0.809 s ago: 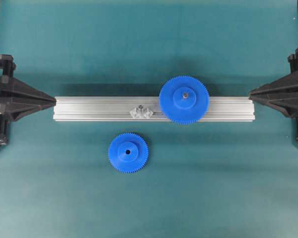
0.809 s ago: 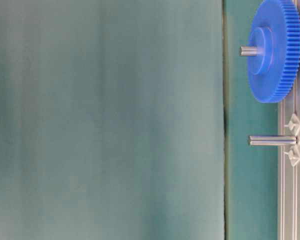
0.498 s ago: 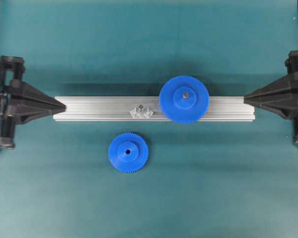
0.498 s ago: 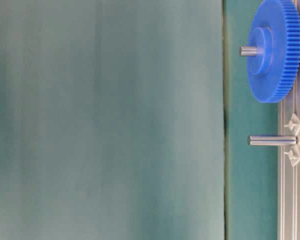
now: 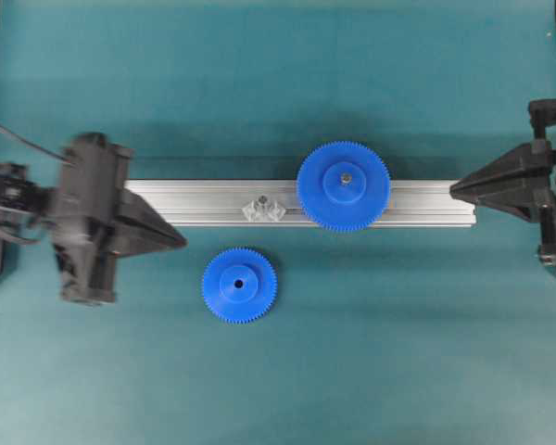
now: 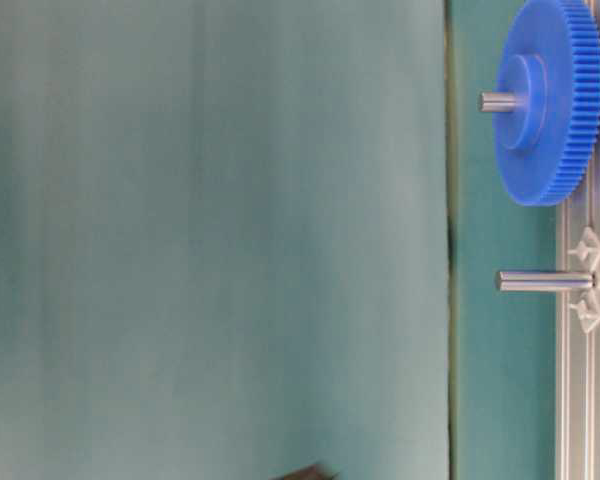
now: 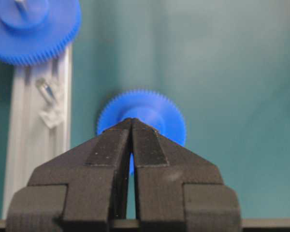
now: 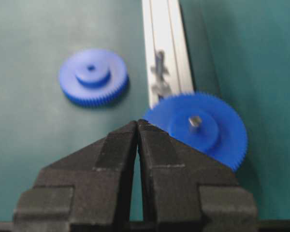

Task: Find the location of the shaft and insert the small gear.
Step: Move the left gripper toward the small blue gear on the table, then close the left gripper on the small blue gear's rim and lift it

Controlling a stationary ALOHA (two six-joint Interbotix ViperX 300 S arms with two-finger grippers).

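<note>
The small gear (image 5: 239,285) lies flat on the worktop at lower centre, hub up, so its bore is ready to drop over the shaft (image 5: 263,201) standing on the aluminium rail (image 5: 204,203) just above it. The left end effector (image 5: 180,244), fingers pressed together and empty, points at the gear from frame left; the right end effector (image 5: 454,189), likewise closed, waits at the rail's right end beyond the large gear (image 5: 343,185).

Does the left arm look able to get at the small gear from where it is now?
Probably yes. The left hand sits just beside the small gear, with only bare mat between them. Its fingers are shut, so they would need to open first.
</note>
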